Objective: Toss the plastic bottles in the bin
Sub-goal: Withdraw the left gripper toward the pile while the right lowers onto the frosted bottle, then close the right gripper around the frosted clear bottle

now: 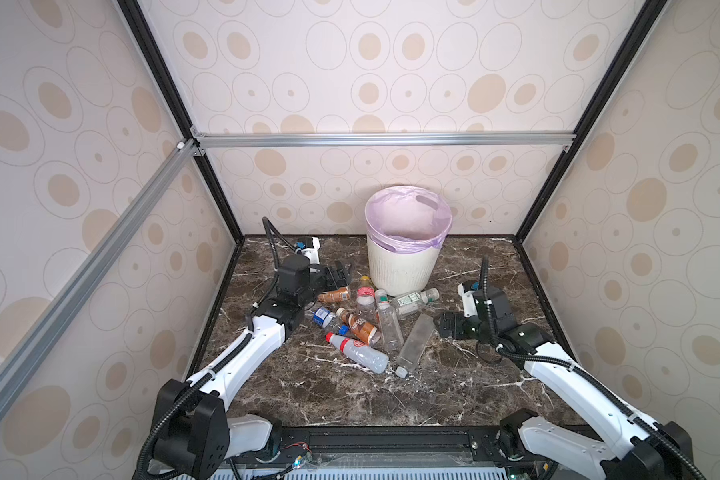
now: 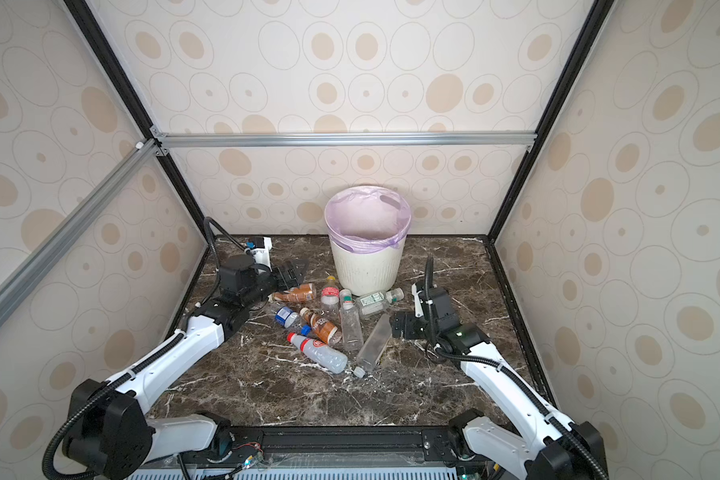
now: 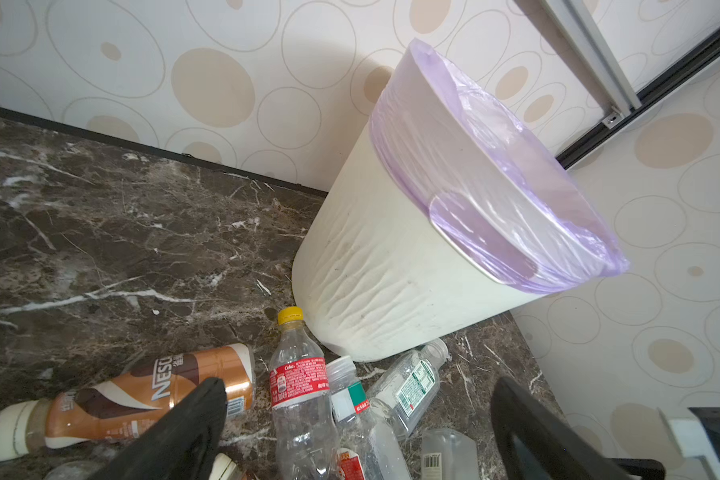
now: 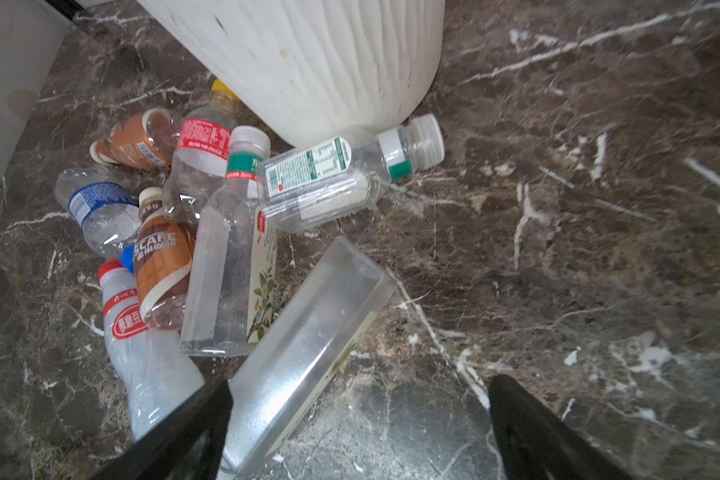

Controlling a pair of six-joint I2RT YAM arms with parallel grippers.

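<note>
Our two end effectors are both released, jaws spread wide and gripping nothing. The left end effector (image 1: 338, 273) hangs well above the surface (image 1: 329, 399) at ten o'clock of the bottle heap. In the left wrist view its two black fingers (image 3: 192, 419) frame the red-labelled bottle and the green-banded ones. The right end effector (image 1: 443, 326) sits at three o'clock of the heap. Its fingers (image 4: 192, 432) are well above the level of the square clear bottle (image 1: 414, 345); they do not touch it.

We count eight plastic bottles (image 4: 225, 257), all lying on the surface in one loose cluster near the middle, outside the bin:
- Two are brown-orange coffee bottles, one at the heap's ten o'clock edge (image 1: 335, 295) and one in its middle (image 1: 361, 329).
- One is clear with a red label and yellow cap (image 1: 366, 299), pointing towards twelve o'clock.
- One has a blue label (image 1: 321, 316), at nine o'clock.
- One is milky with a red-white label and red cap (image 1: 358, 352), at six o'clock.
- Two carry green bands: a tall one with a white cap (image 1: 389, 328) in the middle, and one with a green-and-white label (image 1: 411, 300) at one o'clock.
- The eighth is the square one, at four o'clock.

We count one bin (image 1: 400, 270), upright at twelve o'clock of the heap, near the back wall, with a lilac liner folded over its rim. The yellow-capped bottle and the green-and-white labelled one lie close against its foot.
</note>
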